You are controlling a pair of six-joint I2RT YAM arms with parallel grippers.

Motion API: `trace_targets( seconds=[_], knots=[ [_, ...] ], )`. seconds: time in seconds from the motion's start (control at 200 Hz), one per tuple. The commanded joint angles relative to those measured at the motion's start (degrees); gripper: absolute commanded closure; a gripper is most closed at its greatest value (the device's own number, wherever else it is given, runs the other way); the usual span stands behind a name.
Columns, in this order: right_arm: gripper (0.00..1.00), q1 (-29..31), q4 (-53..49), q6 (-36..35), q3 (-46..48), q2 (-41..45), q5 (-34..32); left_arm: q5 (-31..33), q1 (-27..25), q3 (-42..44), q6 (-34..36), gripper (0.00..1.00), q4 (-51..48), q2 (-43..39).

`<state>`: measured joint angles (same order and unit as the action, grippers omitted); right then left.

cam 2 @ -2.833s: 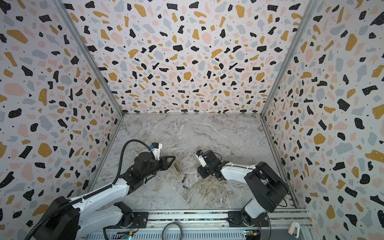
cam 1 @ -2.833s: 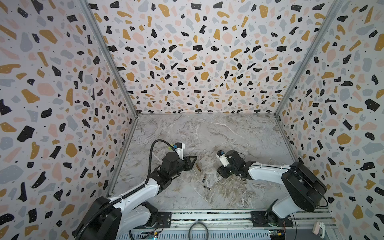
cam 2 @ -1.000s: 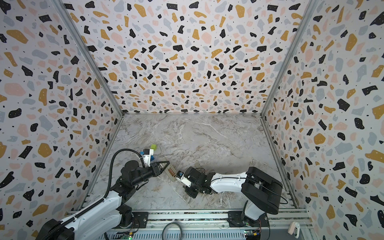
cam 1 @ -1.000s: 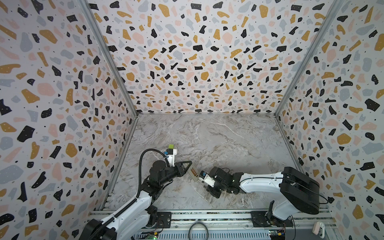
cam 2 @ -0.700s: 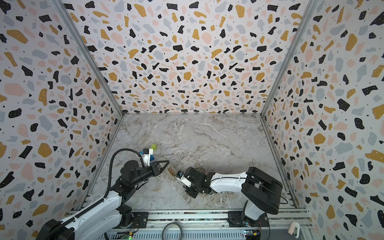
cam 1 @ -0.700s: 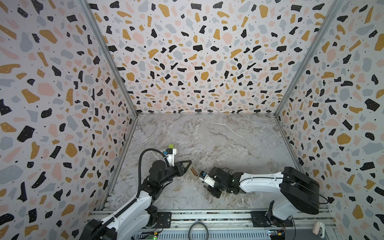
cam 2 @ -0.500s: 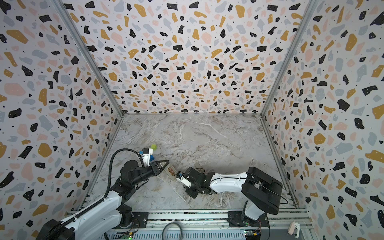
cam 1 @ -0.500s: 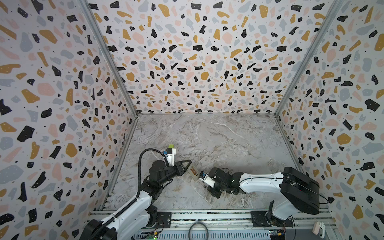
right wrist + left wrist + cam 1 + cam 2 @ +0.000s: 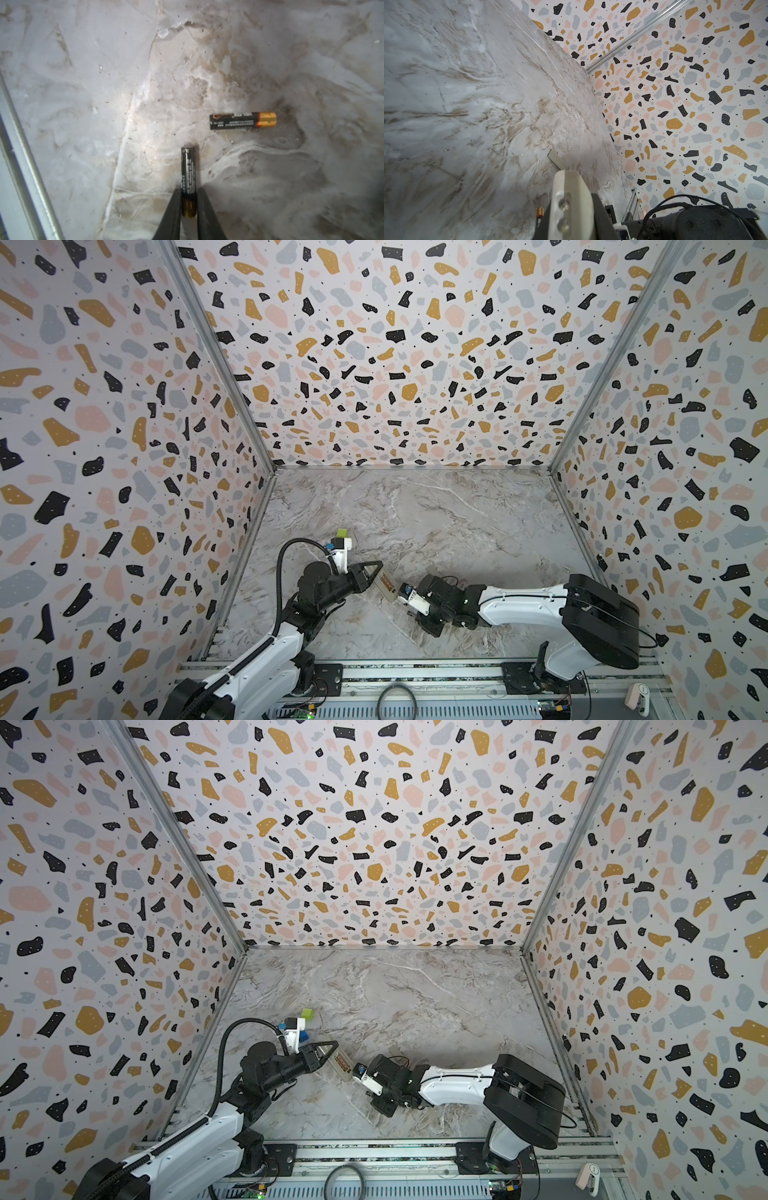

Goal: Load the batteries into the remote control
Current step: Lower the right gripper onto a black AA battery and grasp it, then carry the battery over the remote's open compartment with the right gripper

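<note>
Jaws of the left gripper (image 9: 372, 572) are closed on the remote (image 9: 386, 585) and hold it tilted above the table (image 9: 457, 522), probably so that the other arm can reach it. The right gripper (image 9: 188, 190) is closing on the gold end of one battery (image 9: 188, 166), which points out at 12 o'clock from it. The other battery (image 9: 243, 121) lies free near 1 o'clock. In both top views the remote is near 10 o'clock from this gripper.
</note>
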<state>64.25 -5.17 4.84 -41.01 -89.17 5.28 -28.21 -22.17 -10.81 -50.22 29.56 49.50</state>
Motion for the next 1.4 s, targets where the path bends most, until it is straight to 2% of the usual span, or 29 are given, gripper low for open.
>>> trace_targets(
  seconds=[0.0, 0.2, 0.355, 0.581, 0.716, 0.916, 1.096, 1.397],
  knots=[
    [0.84, 0.3, -3.5, 0.2, -0.8, 1.4, -0.6, -0.4, 0.4, 0.4, -0.1, 1.00, 4.0, -0.7],
    [0.92, 0.3, -3.3, -0.1, -0.8, 1.7, -0.4, -0.3, 0.5, 0.6, -0.1, 1.00, 4.4, -0.9],
    [0.99, -0.1, -1.5, 0.6, 0.8, 6.4, 0.5, -0.5, 0.4, 1.2, -2.0, 1.00, 5.3, -1.0],
    [1.00, -1.0, -2.4, 1.3, -0.1, 17.9, 1.8, -1.5, 0.4, 2.4, -4.5, 1.00, 10.0, -1.4],
    [1.00, -0.9, -5.1, 1.3, -3.2, 20.6, 1.1, -1.9, 0.3, 3.3, -6.8, 1.00, 14.0, -1.4],
    [1.00, -0.9, -9.8, -0.1, -11.8, 16.9, -1.1, -2.4, 0.3, 5.9, -11.5, 1.00, 22.7, -0.4],
    [1.00, -0.5, -11.8, -1.6, -18.0, 13.5, -1.3, -2.6, 0.4, 6.0, -11.9, 1.00, 23.2, -0.9],
    [1.00, 0.6, -15.7, -2.3, -23.0, 7.6, -4.3, -2.5, 0.4, 5.8, -11.6, 1.00, 23.1, -0.1]
  ],
)
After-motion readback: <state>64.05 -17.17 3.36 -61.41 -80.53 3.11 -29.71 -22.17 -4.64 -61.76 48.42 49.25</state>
